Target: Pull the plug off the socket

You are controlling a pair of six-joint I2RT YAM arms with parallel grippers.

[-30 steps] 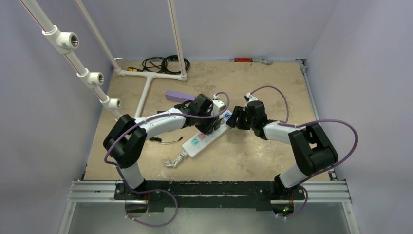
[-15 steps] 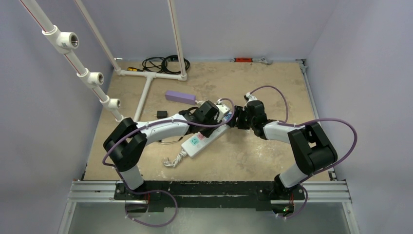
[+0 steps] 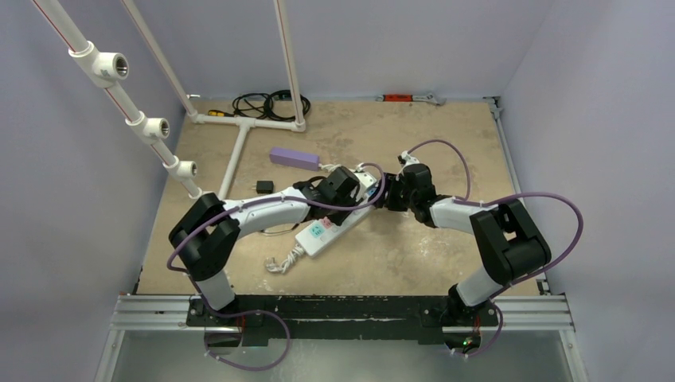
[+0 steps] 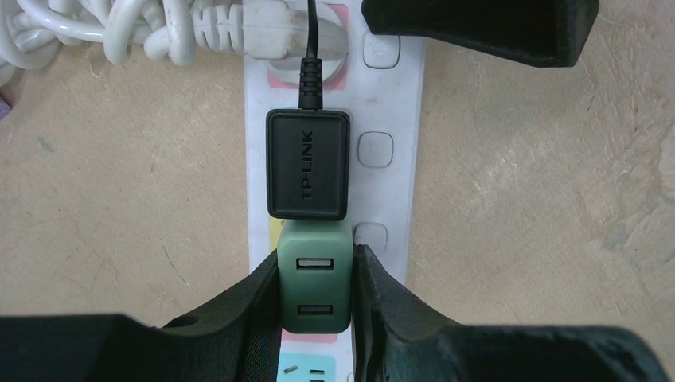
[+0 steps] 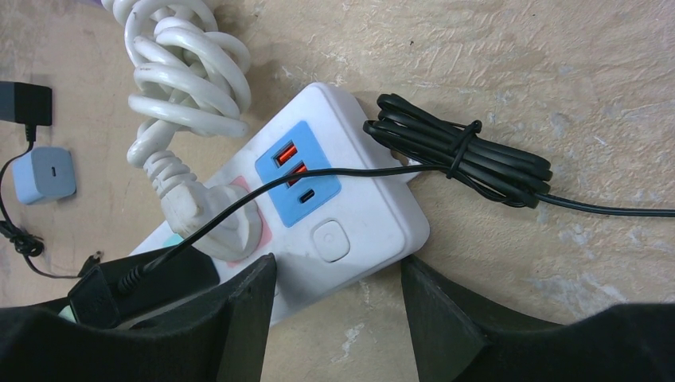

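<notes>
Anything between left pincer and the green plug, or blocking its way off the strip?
No: left pincer grips the green plug by its sides. The black TP-LINK adapter sits close beside it on the power strip, not over it. Nothing visible blocks the pull.

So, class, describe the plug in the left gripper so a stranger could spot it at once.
Find the white power strip on the table. Beside its black TP-LINK adapter sits a green charger held by the left gripper. Only it is green, with two USB ports.

Left fingers (image 4: 239, 318) clamped, right fingers (image 5: 247, 318) open.
</notes>
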